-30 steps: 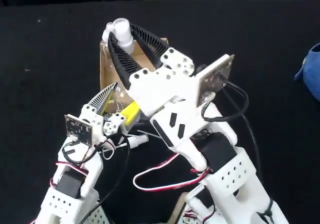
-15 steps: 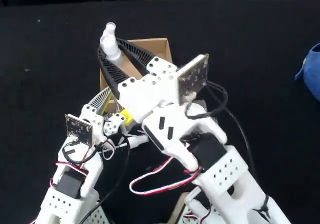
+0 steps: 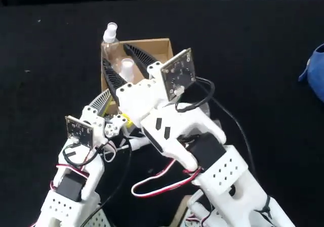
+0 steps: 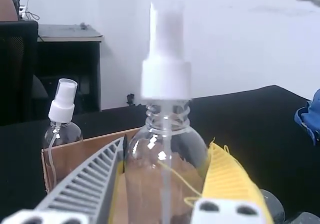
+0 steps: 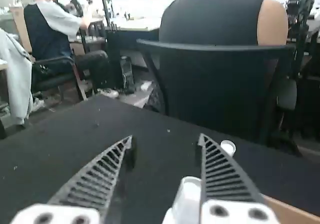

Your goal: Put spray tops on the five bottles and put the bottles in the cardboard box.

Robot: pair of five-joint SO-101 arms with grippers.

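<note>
The right gripper (image 5: 166, 139) is over the cardboard box (image 3: 163, 46), fingers apart, with a capped bottle (image 3: 126, 67) between them. The left gripper (image 4: 167, 143) is clamped on the same bottle (image 4: 165, 161) at the box's near edge. A second bottle (image 3: 110, 34) stands at its far corner.

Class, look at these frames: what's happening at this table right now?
Two arms are packing spray bottles. The right gripper hangs over the cardboard box, black fingers apart around the white top of a bottle. The left gripper clamps the same capped bottle near the box. A second bottle, top on, stands at the box's far corner.
</note>
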